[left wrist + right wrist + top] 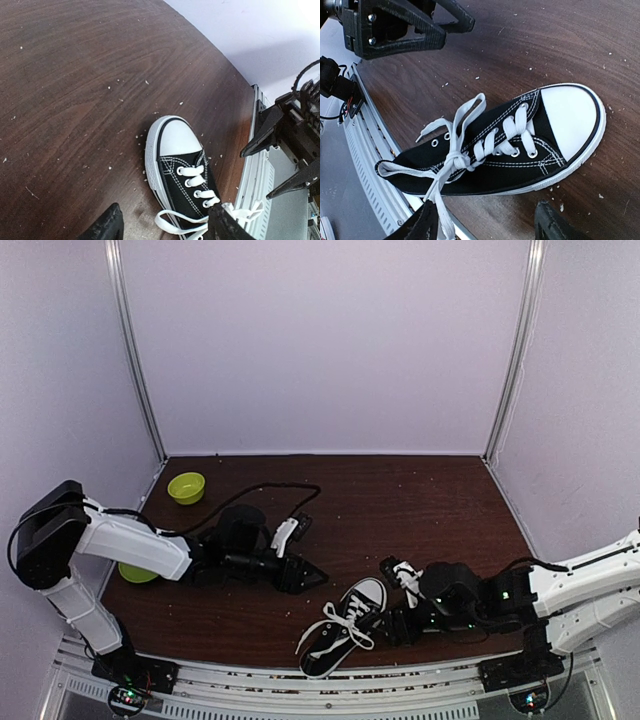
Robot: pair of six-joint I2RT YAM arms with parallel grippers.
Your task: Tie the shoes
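We see the left tool (166,221) and the right tool (485,220) spread wide, gripping nothing. The black sneaker (510,150) lies on the counter (75,100), its laces (455,160) knotted.

The black sneaker (490,155) lies sole-down on the brown bench (545,50), white toe cap to the right, heel at the metal rail (370,150) along the bench edge. Its white laces (454,161) bunch at the upper eyelets, with loose ends trailing. The right pincer (485,226) has its fingers spread wide, gripping nothing.

Both arms stretched low, pointing inward at each other. left tool (314,578) jaws spread wide, right tool (388,626) likewise, neither gripping anything.
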